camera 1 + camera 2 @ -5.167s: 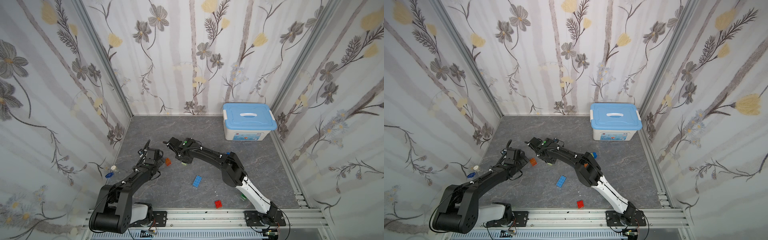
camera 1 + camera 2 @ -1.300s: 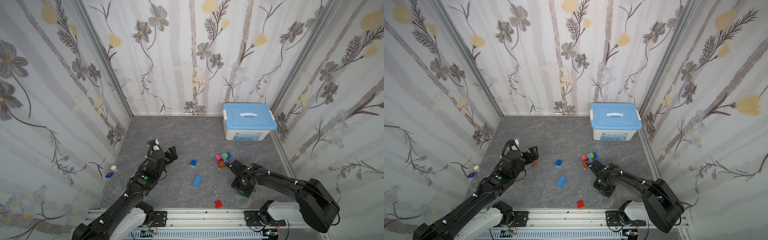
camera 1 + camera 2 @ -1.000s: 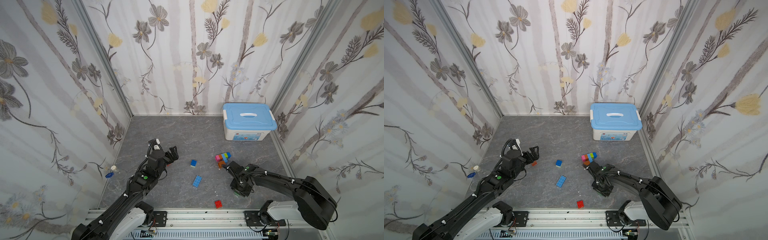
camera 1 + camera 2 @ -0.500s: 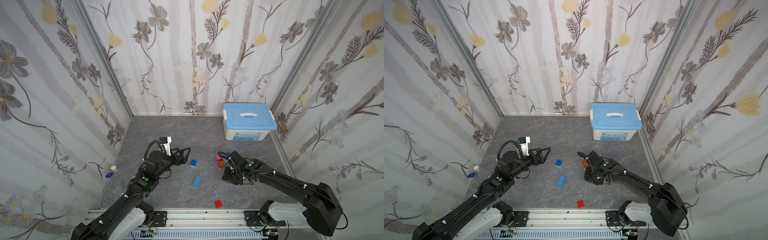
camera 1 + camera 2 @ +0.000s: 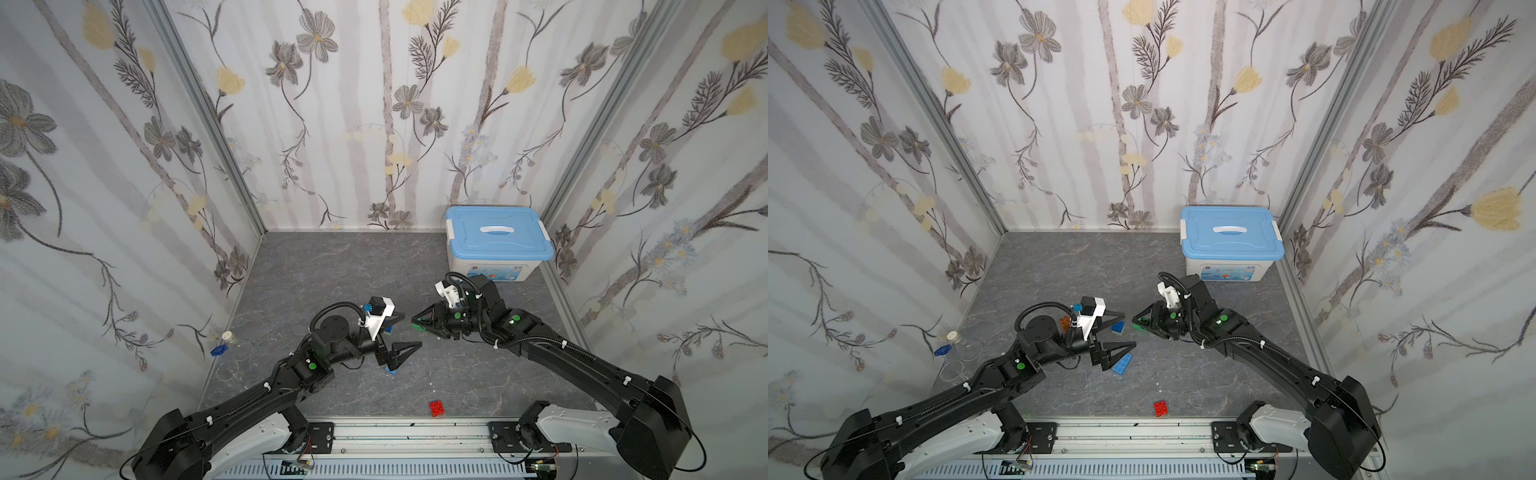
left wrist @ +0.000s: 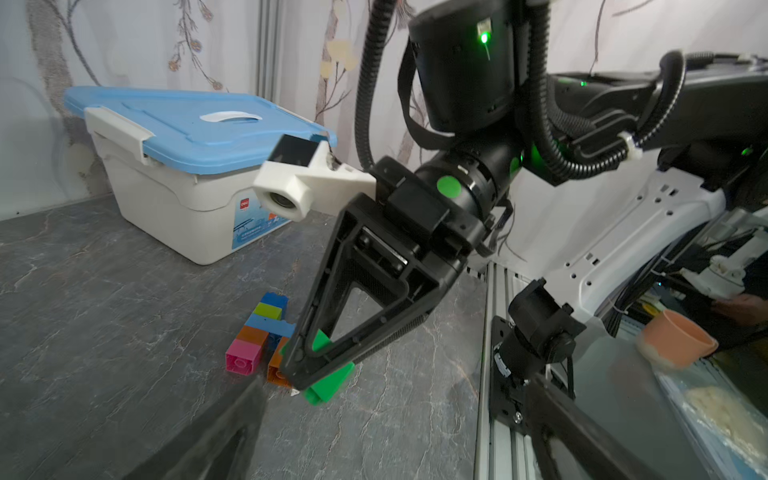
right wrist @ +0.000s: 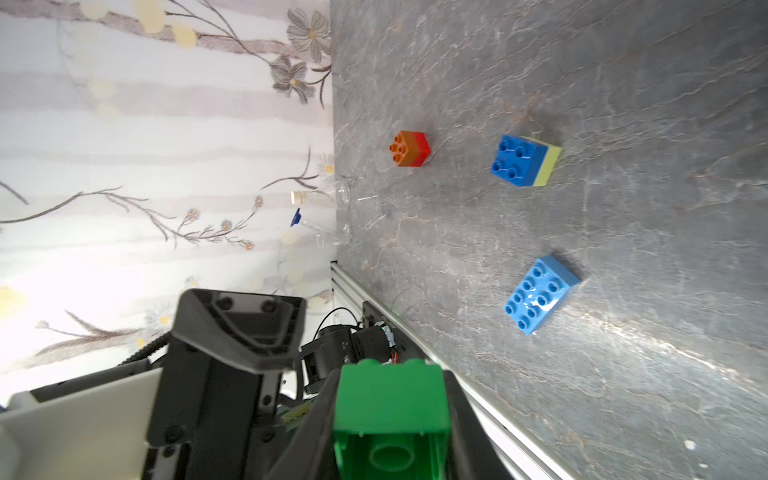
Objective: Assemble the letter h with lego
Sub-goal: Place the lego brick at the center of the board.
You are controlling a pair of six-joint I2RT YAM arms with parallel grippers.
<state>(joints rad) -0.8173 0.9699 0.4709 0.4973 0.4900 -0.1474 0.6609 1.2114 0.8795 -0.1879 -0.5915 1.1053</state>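
Observation:
My right gripper (image 5: 417, 321) is shut on a green lego brick (image 7: 390, 409), held above the floor mid-scene; the brick also shows in a top view (image 5: 1139, 326). My left gripper (image 5: 1128, 328) faces it tip to tip, open, with nothing between its fingers. A joined piece of pink, orange, blue and lime lego (image 6: 257, 332) lies on the floor behind the right gripper (image 6: 316, 365) in the left wrist view. Loose on the floor are an orange-red brick (image 7: 409, 148), a blue-lime brick (image 7: 524, 160), a long light-blue brick (image 5: 1122, 364) and a red brick (image 5: 436, 408).
A white storage box with a light-blue lid (image 5: 496, 241) stands at the back right. A clear bottle with a blue cap (image 5: 951, 340) lies against the left wall. A metal rail (image 5: 395, 432) runs along the front edge.
The right gripper has shut on the green brick at the front right, lifted it and swung left to the middle. The left gripper has moved right to face it, staying open.

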